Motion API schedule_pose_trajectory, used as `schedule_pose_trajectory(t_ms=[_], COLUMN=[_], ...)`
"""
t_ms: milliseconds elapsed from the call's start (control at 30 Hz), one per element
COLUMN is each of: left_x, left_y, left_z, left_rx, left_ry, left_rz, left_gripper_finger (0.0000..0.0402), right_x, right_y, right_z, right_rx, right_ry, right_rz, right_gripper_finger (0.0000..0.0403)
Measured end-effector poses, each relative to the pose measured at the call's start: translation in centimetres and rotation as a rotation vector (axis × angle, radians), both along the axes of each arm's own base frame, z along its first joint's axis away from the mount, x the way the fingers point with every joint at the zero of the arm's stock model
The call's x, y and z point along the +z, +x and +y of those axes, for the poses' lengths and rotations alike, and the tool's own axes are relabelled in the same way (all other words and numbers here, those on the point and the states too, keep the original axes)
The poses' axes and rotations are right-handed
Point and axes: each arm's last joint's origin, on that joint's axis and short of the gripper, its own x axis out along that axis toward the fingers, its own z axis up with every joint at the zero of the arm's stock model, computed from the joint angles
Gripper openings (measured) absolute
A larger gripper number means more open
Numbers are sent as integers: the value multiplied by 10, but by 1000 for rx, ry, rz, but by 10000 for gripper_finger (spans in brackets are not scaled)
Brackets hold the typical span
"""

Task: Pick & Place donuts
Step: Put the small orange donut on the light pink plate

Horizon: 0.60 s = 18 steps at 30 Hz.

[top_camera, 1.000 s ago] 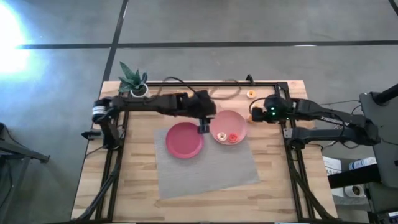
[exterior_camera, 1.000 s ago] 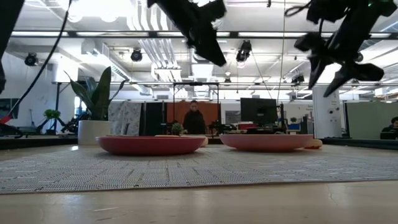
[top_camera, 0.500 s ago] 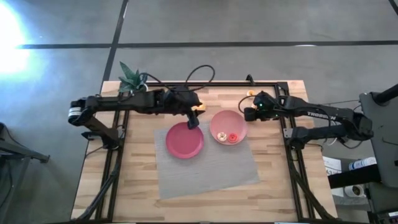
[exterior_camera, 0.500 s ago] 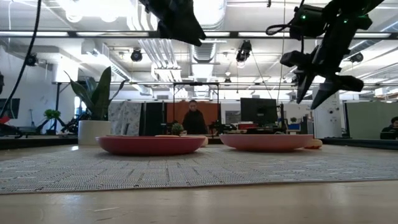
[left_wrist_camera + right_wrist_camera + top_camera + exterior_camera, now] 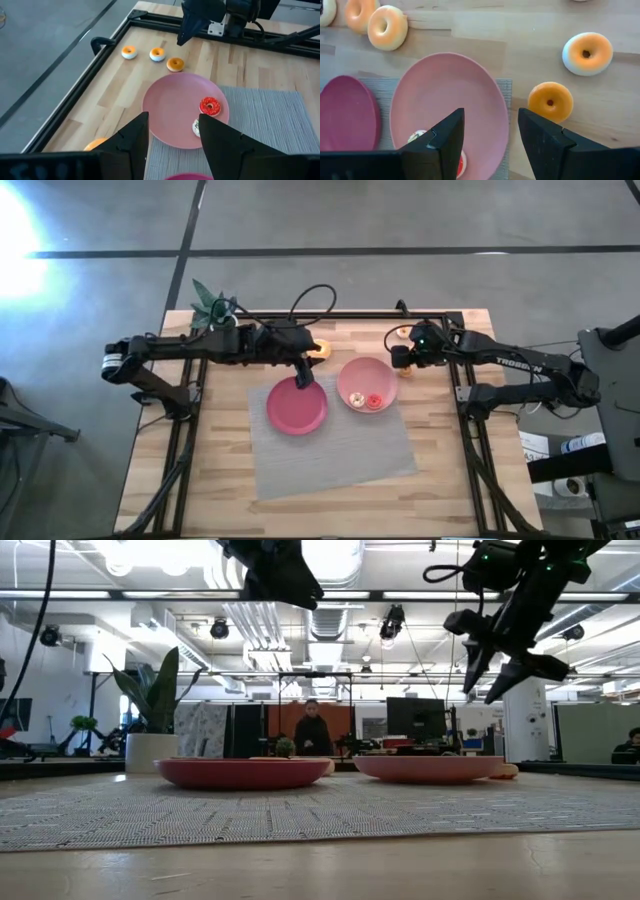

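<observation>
A wooden desk (image 5: 440, 480) carries a grey mat (image 5: 330, 445) on which two plates sit side by side, placed there as drop-off spots for the toys: a magenta plate (image 5: 296, 406) and a pink plate (image 5: 366, 383). The left gripper (image 5: 303, 375) hangs over the magenta plate's far rim, jaws spread and empty; the right gripper (image 5: 400, 360) hovers between the pink plate and the desk's far right corner, jaws likewise apart and holding nothing, seemingly lined up for the loose toys there. A red donut (image 5: 210, 106) and a whitish one (image 5: 196, 128) already lie in the pink plate. An orange donut (image 5: 550, 102) rests just beside that plate, with more donuts (image 5: 157, 54) farther toward the far edge. A plant (image 5: 212, 307) marks the far left corner.
</observation>
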Motion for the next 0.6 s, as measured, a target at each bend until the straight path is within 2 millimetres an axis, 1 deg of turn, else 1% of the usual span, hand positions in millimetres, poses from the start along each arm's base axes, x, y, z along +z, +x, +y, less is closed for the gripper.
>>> schedule_pose_trajectory(t_ms=[367,600], left_x=[-1,-5], left_y=[0,0], left_z=[0,1], left_rx=[0,4], left_ry=[0,-2], left_rz=[2,17], left_gripper_finger=[147,147], right_x=[5,6], right_y=[6,7], right_z=[-3,-3], right_rx=[20,35], right_ry=[-50,-67], right_rz=[-64,-74], right_gripper_finger=[178,178])
